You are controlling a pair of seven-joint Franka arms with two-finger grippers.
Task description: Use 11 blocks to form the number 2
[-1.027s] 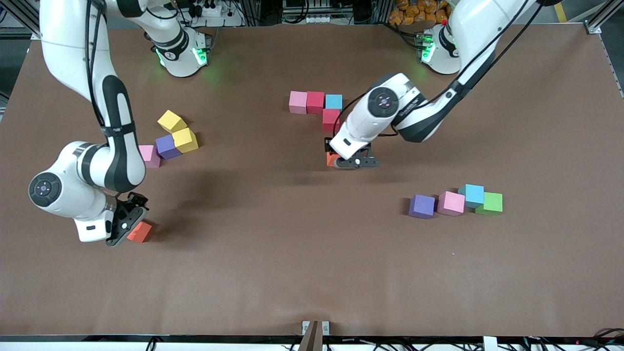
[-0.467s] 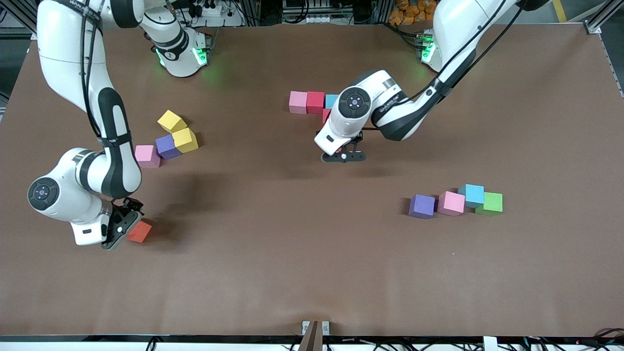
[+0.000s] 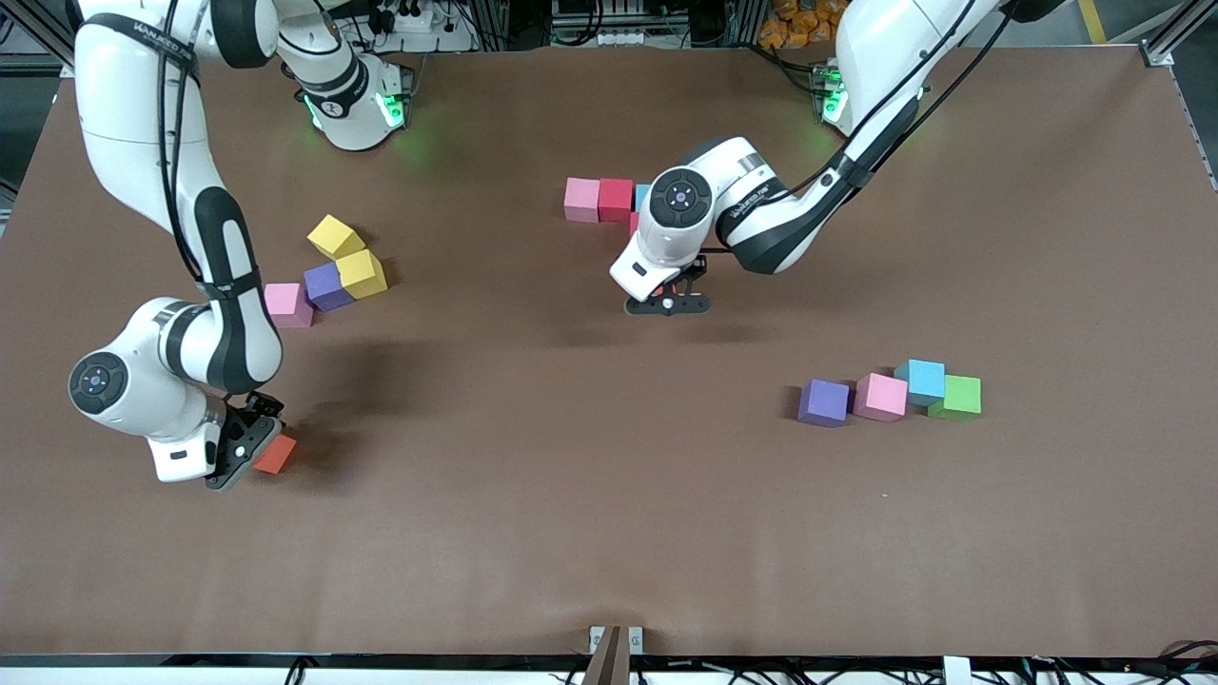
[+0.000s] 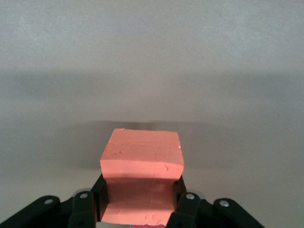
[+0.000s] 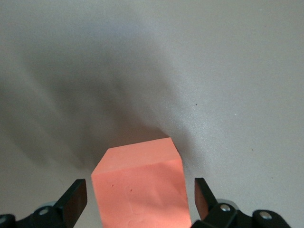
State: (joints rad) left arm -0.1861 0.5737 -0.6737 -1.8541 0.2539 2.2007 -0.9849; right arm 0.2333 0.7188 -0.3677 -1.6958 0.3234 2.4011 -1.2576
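Four blocks lie in place: a pink (image 3: pixel 580 199), a red (image 3: pixel 616 199) and a light blue cube (image 3: pixel 645 194) in a row, with a second red cube (image 3: pixel 633 225) on the row's camera side, half hidden by the left arm. My left gripper (image 3: pixel 666 303) (image 4: pixel 141 190) is shut on an orange cube (image 4: pixel 141 152), low over the table beside that red cube. My right gripper (image 3: pixel 249 447) (image 5: pixel 140 194) stands open at another orange cube (image 3: pixel 275 454) (image 5: pixel 137 185) near the right arm's end. Its fingers (image 5: pixel 76 197) sit either side of the cube with gaps.
Two yellow cubes (image 3: pixel 334 235) (image 3: pixel 362 273), a purple (image 3: pixel 326 285) and a pink one (image 3: pixel 286 304) cluster near the right arm's end. Nearer the camera, toward the left arm's end, lie purple (image 3: pixel 823 402), pink (image 3: pixel 880 397), light blue (image 3: pixel 921 381) and green (image 3: pixel 957 397) cubes.
My left gripper has carried its orange cube away from the camera, toward the second red cube. The right arm has shifted a little over its orange cube, which has stayed put.
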